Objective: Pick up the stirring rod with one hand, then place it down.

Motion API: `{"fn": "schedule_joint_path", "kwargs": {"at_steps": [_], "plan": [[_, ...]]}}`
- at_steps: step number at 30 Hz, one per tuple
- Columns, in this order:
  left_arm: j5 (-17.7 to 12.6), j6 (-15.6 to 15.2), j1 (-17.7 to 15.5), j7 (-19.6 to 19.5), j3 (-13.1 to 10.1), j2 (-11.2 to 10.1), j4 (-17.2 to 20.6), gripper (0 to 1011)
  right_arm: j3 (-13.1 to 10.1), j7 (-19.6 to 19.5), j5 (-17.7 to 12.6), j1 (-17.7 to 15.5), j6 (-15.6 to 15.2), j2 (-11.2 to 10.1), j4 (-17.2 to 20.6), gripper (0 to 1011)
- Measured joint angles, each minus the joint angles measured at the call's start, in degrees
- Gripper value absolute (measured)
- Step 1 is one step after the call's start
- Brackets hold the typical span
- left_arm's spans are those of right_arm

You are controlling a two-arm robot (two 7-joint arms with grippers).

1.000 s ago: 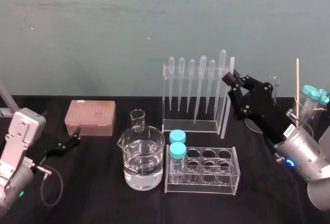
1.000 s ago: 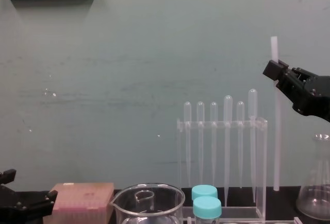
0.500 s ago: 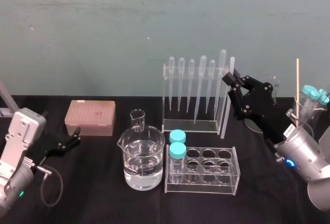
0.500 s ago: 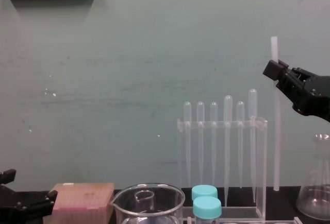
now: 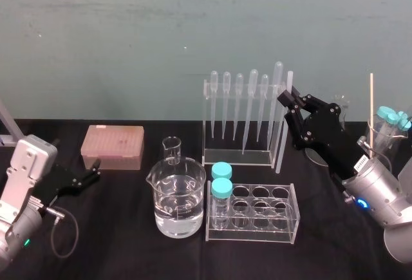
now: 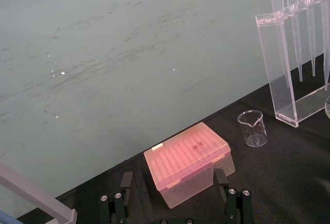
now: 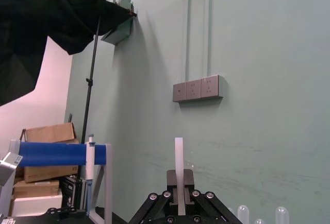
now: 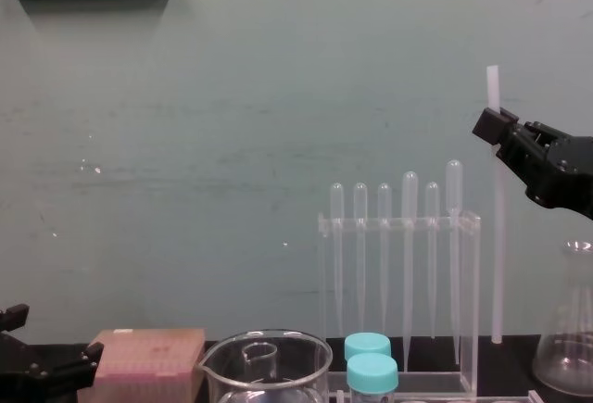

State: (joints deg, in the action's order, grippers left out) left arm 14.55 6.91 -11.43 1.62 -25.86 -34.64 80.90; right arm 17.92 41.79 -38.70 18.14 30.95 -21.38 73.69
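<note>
The stirring rod (image 5: pixel 283 125) is a thin whitish stick that stands upright just right of the pipette rack (image 5: pixel 239 116). My right gripper (image 5: pixel 288 98) is shut on the rod near its top. In the chest view the rod (image 8: pixel 497 236) runs from above the black fingers (image 8: pixel 491 123) down to table level; I cannot tell whether its lower end touches the cloth. In the right wrist view the rod (image 7: pixel 178 154) rises straight out of the closed gripper (image 7: pixel 179 185). My left gripper (image 5: pixel 90 176) rests low at the table's left, open, before the pink box (image 6: pixel 186 161).
A beaker of water (image 5: pixel 176 197) with a small beaker (image 5: pixel 171 149) behind it stands at centre. A clear tube rack (image 5: pixel 254 212) holds two blue-capped tubes (image 5: pixel 221 188). The pink tip box (image 5: pixel 112 146) is at left. At right are flasks (image 8: pixel 570 329), one holding a wooden stick (image 5: pixel 371 103).
</note>
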Motion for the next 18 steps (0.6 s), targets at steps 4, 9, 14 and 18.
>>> {"fn": "schedule_joint_path", "kwargs": {"at_steps": [4,9,14,18], "plan": [[0.0,0.0,0.0,0.0,0.0,0.0,0.0,1000,0.0,0.0,0.0,0.0,0.0,0.0,0.0,64],[0.0,0.0,0.0,0.0,0.0,0.0,0.0,1000,0.0,0.0,0.0,0.0,0.0,0.0,0.0,64],[0.0,0.0,0.0,0.0,0.0,0.0,0.0,1000,0.0,0.0,0.0,0.0,0.0,0.0,0.0,64],[0.0,0.0,0.0,0.0,0.0,0.0,0.0,1000,0.0,0.0,0.0,0.0,0.0,0.0,0.0,64]]}}
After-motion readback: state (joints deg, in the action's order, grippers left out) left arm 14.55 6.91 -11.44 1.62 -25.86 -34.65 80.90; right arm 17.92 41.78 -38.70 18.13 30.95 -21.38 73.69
